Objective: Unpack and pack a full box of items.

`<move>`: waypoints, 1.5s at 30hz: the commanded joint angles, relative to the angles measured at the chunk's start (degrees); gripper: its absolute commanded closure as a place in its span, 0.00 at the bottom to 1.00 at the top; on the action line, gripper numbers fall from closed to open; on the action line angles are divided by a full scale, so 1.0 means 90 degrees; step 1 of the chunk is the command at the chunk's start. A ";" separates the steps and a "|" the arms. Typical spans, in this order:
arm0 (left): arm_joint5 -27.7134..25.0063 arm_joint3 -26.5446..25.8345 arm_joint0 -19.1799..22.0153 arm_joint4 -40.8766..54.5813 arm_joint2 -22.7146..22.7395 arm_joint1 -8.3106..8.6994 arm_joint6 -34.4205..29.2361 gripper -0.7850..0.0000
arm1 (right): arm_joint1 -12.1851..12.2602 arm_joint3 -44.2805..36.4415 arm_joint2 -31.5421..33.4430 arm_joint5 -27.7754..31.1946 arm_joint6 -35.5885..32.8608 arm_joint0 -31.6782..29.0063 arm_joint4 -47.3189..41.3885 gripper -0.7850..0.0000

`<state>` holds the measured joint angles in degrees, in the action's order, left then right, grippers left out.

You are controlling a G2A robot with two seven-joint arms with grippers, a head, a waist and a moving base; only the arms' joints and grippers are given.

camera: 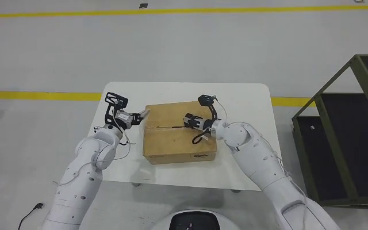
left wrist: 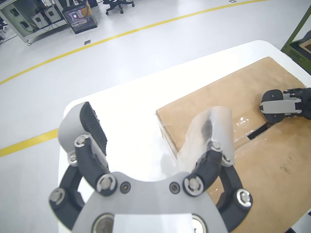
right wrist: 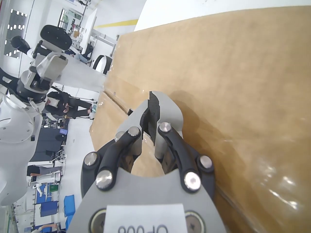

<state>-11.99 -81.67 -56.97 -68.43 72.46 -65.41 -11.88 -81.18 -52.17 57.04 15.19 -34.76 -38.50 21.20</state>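
A closed cardboard box (camera: 179,133) lies in the middle of the white table (camera: 247,98). A thin black tool (left wrist: 257,131) shows at its top seam. My left gripper (left wrist: 153,120) hovers open just off the box's left end (camera: 138,117). A strip of clear tape (left wrist: 206,132) clings to one of its fingers and runs down toward the box's edge. My right gripper (right wrist: 149,103) rests on the box top at the seam (camera: 188,121), fingers shut, with the tool between them. The left wrist view shows the right gripper (left wrist: 279,107) farther off, holding the tool.
A dark green metal rack (camera: 336,126) stands to the right of the table. Bare table surface runs along the far side and left of the box (left wrist: 126,103). Desks and chairs stand far back across the floor.
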 commanded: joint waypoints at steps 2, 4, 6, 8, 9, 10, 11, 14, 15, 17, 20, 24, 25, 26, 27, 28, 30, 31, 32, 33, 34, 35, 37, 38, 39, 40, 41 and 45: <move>-0.0018 -0.0054 0.0018 -0.0020 -0.0089 -0.0023 -0.0031 0.00 | 0.0087 -0.0199 0.0214 -0.0173 -0.0116 -0.0017 0.0114 1.00; -0.0028 -0.0091 0.0033 -0.0049 -0.0133 -0.0035 -0.0024 0.00 | 0.0163 -0.0351 0.0363 -0.0266 -0.0179 -0.0038 0.0322 1.00; -0.0016 -0.0131 0.0050 -0.0139 -0.0152 -0.0040 -0.0015 0.00 | 0.0230 -0.0486 0.0540 -0.0354 -0.0217 -0.0087 0.0401 1.00; -0.0025 -0.0165 0.0064 -0.0138 -0.0161 -0.0049 -0.0018 0.00 | 0.0335 -0.0652 0.0779 -0.0395 -0.0260 -0.0186 0.0624 1.00; -0.0024 -0.0177 0.0085 -0.0173 -0.0157 -0.0050 -0.0032 0.00 | 0.0380 -0.0699 0.0907 -0.0411 -0.0232 -0.0245 0.0672 1.00; -0.0015 -0.0175 0.0097 -0.0216 -0.0160 -0.0052 -0.0040 0.00 | 0.0420 -0.0749 0.1020 -0.0399 -0.0184 -0.0317 0.0712 1.00; 0.0000 -0.0161 0.0106 -0.0210 -0.0162 -0.0055 -0.0061 0.00 | 0.0447 -0.0749 0.1097 -0.0393 -0.0149 -0.0368 0.0743 1.00; 0.0011 -0.0138 0.0180 -0.0211 -0.0192 -0.0074 -0.0106 0.00 | 0.0541 -0.0728 0.1371 -0.0484 0.0041 -0.0544 0.0907 1.00; 0.0008 -0.0139 0.0223 -0.0197 -0.0215 -0.0085 -0.0135 0.00 | 0.0573 -0.0707 0.1444 -0.0551 0.0094 -0.0603 0.1001 1.00; -0.0035 -0.0151 0.0282 -0.0231 -0.0272 -0.0098 -0.0159 0.00 | 0.0596 -0.0687 0.1514 -0.0579 0.0175 -0.0670 0.1023 1.00; -0.0067 -0.0091 0.0396 -0.0395 -0.0430 -0.0130 -0.0187 0.00 | 0.0613 -0.0632 0.1563 -0.0634 0.0232 -0.0734 0.1000 1.00; 0.0096 0.0117 0.0522 -0.0615 -0.0554 -0.0171 -0.0092 0.00 | 0.0582 -0.0731 0.1466 -0.0590 0.0241 -0.0704 0.0863 1.00; 0.0163 0.0155 0.0526 -0.0610 -0.0545 -0.0178 -0.0081 0.00 | 0.0578 -0.0825 0.1447 -0.0572 0.0265 -0.0680 0.0869 1.00; 0.0235 0.0186 0.0516 -0.0590 -0.0510 -0.0181 -0.0065 0.00 | 0.0573 -0.0983 0.1409 -0.0495 0.0200 -0.0660 0.0844 1.00; 0.0307 0.0194 0.0498 -0.0548 -0.0468 -0.0184 -0.0053 0.00 | 0.0575 -0.1111 0.1404 -0.0402 0.0147 -0.0654 0.0801 1.00; 0.0347 0.0172 0.0476 -0.0514 -0.0429 -0.0184 -0.0060 0.00 | 0.0583 -0.1201 0.1410 -0.0342 0.0093 -0.0659 0.0795 1.00; 0.0320 0.0085 0.0443 -0.0637 -0.0387 -0.0172 -0.0048 0.00 | 0.0607 -0.1398 0.1404 -0.0210 0.0046 -0.0655 0.0939 1.00; 0.0326 0.0051 0.0415 -0.0713 -0.0366 -0.0166 -0.0028 0.00 | 0.0614 -0.1493 0.1423 -0.0143 0.0069 -0.0664 0.0926 1.00; 0.0296 0.0006 0.0391 -0.0779 -0.0342 -0.0158 -0.0038 0.00 | 0.0620 -0.1567 0.1448 -0.0095 0.0065 -0.0687 0.0850 1.00; 0.0288 -0.0022 0.0374 -0.0835 -0.0313 -0.0151 -0.0031 0.00 | 0.0626 -0.1626 0.1455 -0.0028 0.0066 -0.0695 0.0828 1.00; 0.0273 -0.0052 0.0356 -0.0848 -0.0280 -0.0146 -0.0028 0.00 | 0.0632 -0.1663 0.1459 0.0025 0.0074 -0.0704 0.0832 1.00; 0.0244 -0.0072 0.0338 -0.0853 -0.0255 -0.0142 -0.0033 0.00 | 0.0635 -0.1672 0.1464 0.0035 0.0088 -0.0719 0.0814 1.00; 0.0215 -0.0098 0.0328 -0.0856 -0.0198 -0.0136 -0.0044 0.00 | 0.0636 -0.1670 0.1454 0.0053 0.0095 -0.0728 0.0790 1.00; 0.0207 -0.0124 0.0326 -0.0837 -0.0164 -0.0134 -0.0053 0.00 | 0.0634 -0.1644 0.1432 0.0061 0.0089 -0.0730 0.0774 1.00; 0.0193 -0.0151 0.0325 -0.0790 -0.0140 -0.0135 -0.0073 0.00 | 0.0632 -0.1601 0.1420 0.0048 0.0100 -0.0723 0.0763 1.00; 0.0177 -0.0178 0.0333 -0.0765 -0.0124 -0.0136 -0.0111 0.00 | 0.0628 -0.1554 0.1423 0.0012 0.0137 -0.0715 0.0713 1.00; 0.0155 -0.0211 0.0346 -0.0739 -0.0119 -0.0139 -0.0123 0.00 | 0.0624 -0.1502 0.1443 -0.0024 0.0175 -0.0706 0.0627 1.00; 0.0092 -0.0278 0.0428 -0.0677 -0.0182 -0.0168 -0.0162 0.00 | 0.0669 -0.1334 0.1709 -0.0267 0.0507 -0.0616 0.0630 1.00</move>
<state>-11.09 -84.03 -53.41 -74.65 71.08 -66.83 -13.20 -75.33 -64.47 71.54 13.51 -31.16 -44.22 26.66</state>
